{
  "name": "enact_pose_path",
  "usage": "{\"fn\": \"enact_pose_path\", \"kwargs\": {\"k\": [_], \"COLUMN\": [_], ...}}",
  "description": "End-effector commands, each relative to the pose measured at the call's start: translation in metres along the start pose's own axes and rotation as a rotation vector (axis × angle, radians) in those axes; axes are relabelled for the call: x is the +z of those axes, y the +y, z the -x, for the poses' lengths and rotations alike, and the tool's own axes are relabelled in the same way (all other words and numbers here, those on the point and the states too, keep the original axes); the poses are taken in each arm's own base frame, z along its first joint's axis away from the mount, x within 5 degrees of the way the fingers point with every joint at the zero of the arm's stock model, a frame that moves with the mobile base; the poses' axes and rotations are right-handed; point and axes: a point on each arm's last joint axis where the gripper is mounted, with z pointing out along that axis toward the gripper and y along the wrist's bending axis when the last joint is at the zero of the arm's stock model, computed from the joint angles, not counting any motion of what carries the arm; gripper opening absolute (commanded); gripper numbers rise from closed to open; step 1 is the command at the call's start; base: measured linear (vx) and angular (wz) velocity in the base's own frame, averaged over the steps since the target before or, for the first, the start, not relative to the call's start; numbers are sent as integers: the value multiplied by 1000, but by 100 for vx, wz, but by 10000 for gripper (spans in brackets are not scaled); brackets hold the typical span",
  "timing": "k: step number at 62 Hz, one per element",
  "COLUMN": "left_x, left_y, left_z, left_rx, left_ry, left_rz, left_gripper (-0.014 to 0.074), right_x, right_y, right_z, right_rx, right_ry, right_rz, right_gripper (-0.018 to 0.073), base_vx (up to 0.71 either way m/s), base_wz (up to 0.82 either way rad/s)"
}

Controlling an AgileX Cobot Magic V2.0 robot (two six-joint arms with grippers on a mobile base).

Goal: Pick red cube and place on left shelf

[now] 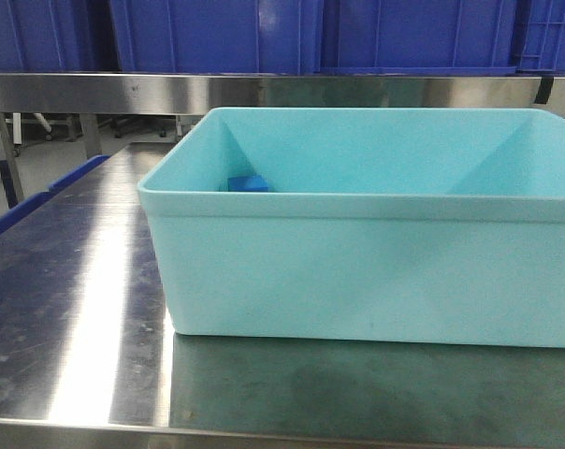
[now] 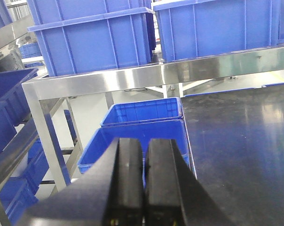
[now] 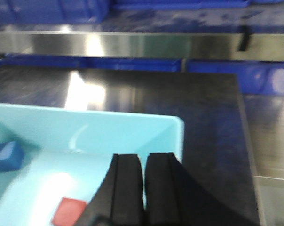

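Observation:
The red cube (image 3: 69,211) lies on the floor of the light-turquoise tub (image 3: 132,129), low and to the left of my right gripper (image 3: 143,157). That gripper is shut and empty, hovering above the tub's right end. In the front view the tub (image 1: 376,267) hides the red cube; neither gripper shows there. My left gripper (image 2: 144,143) is shut and empty, off the table's left edge above blue crates. The steel shelf (image 2: 132,77) stands ahead of it.
A small blue block (image 3: 7,155) lies in the tub's far left corner, also showing in the front view (image 1: 249,182). Blue crates (image 2: 142,127) sit on the floor left of the steel table (image 2: 240,132). More blue crates (image 2: 95,37) stand on the shelf.

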Motion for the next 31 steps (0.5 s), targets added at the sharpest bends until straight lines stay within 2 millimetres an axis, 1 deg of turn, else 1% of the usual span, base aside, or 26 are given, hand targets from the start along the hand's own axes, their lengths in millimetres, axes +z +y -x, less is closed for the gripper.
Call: {"fn": "enact_pose_path", "kwargs": {"k": [1,7,9,14,20,31], "left_x": [0,0,0,0,0,0], "left_y": [0,0,0,0,0,0], "left_z": [1,1,1,1,1,1], "left_rx": [-5,-5,-5,-5,-5,-5], "left_ry": [-68,-68,-68,-68,-68,-68], "left_rz": [4,4,4,4,4,4], "left_gripper": [106,106,106,106,106,106], "right_x": [12,30,36,54,74,101], "right_y": [17,36,40,49,54,65], "right_z": [22,24,24,21,17,10], "right_rx": [-22,-46,-52,-66,-75,-92], "right_ry": [-63,-14,4,78,152,243], "right_rz": [71,133,144,160,159,167], "right_gripper": [325,452,475,479,479,479], "base_vx": [0,0,0,0,0,0], "base_wz": [0,0,0,0,0,0]}}
